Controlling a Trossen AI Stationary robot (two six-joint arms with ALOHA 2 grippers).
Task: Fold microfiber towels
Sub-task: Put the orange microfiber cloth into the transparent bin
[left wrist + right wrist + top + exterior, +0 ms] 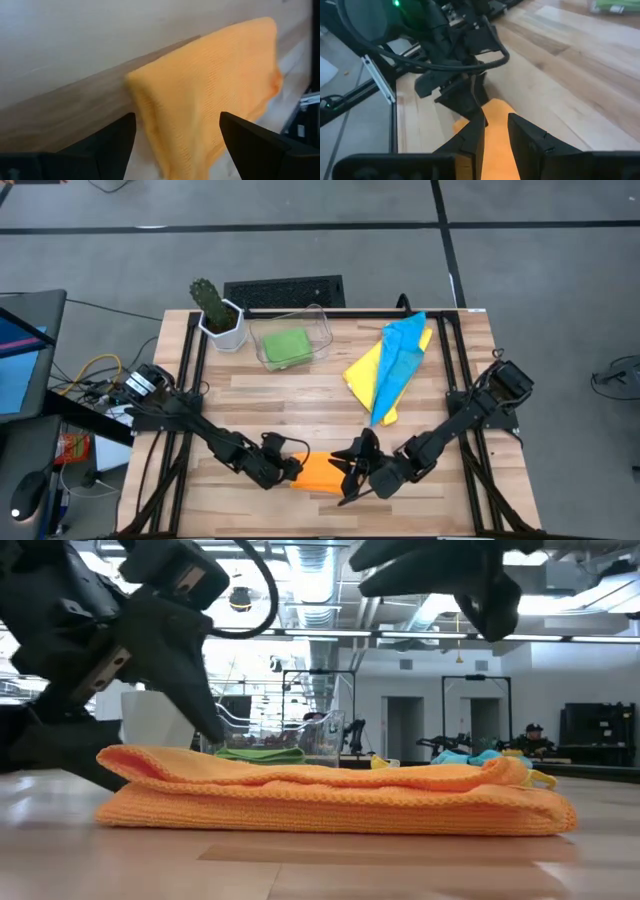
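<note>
- The orange towel point(322, 472) is folded into a flat rectangle at the front edge of the wooden desk point(300, 395), right between the two arms. In the low view it's a neat layered stack lying flat on the wood.
- The left gripper point(177, 131) sits at the towel's left end with its fingers point(112, 140) spread wide. The folded edge lies in the gap between them, but they aren't pinching it, so nothing's held.
- The right gripper point(352, 470) is over the towel's right end. Its fingers point(530, 137) have only a narrow gap, with orange cloth showing between them. Honestly can't tell whether it's actually clamping the towel or just sitting above it.
- The green towel point(286, 347) is already folded and sits inside the clear plastic bin point(322, 327) at the back of the desk.
- The light blue towel point(398, 362) lies crumpled on top of the yellow towel point(362, 370), back right, well apart from the orange one.
- A little cactus point(208, 297) in a white pot point(225, 330) stands just beside the bin, at the back left corner.
- Off the desk to the left there's a tangle of cables point(95, 375).
- The low view shows a big room behind, with someone seated point(533, 737) far off on the right.
</note>
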